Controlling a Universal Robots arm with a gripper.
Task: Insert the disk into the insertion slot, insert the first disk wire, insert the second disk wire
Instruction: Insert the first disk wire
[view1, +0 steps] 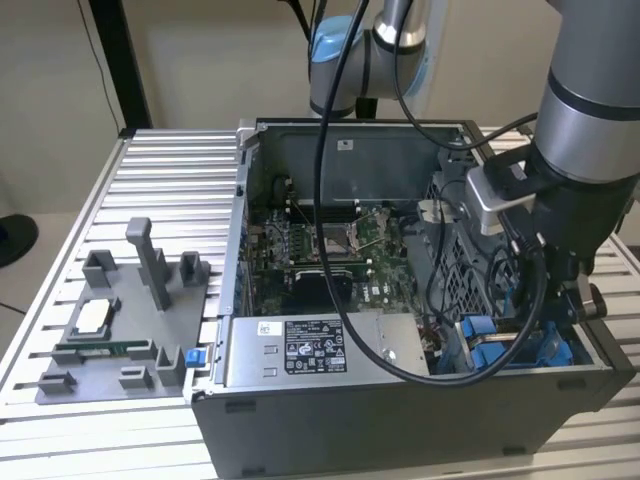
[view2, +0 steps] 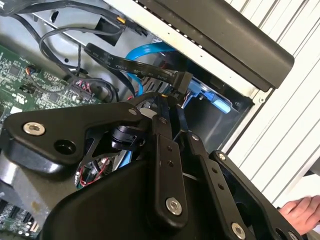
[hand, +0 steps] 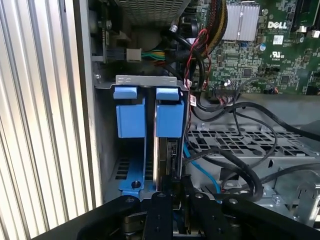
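Observation:
The disk (hand: 169, 150) stands on edge in the insertion slot (hand: 146, 80), its blue carrier tab (hand: 167, 112) beside a second blue tab (hand: 130, 112). In both wrist views my gripper (view2: 170, 102) (hand: 173, 182) hangs right over the disk's end, fingers drawn close together. They pinch a black wire connector (view2: 181, 80) with a flat black cable (view2: 125, 64), pressed against the disk's blue carrier (view2: 216, 101). In the exterior view my arm (view1: 590, 120) reaches down into the case's near corner on that view's right, by the blue rails (view1: 475, 335).
A blue data cable (view2: 145, 52) loops behind the connector. Black cables (hand: 235, 165) tangle beside the bay. The motherboard (view1: 320, 250) and grey power-supply box (view1: 320, 350) fill the case. A grey fixture plate (view1: 120, 320) lies on the slatted table. A hand (view2: 302, 210) rests outside the case.

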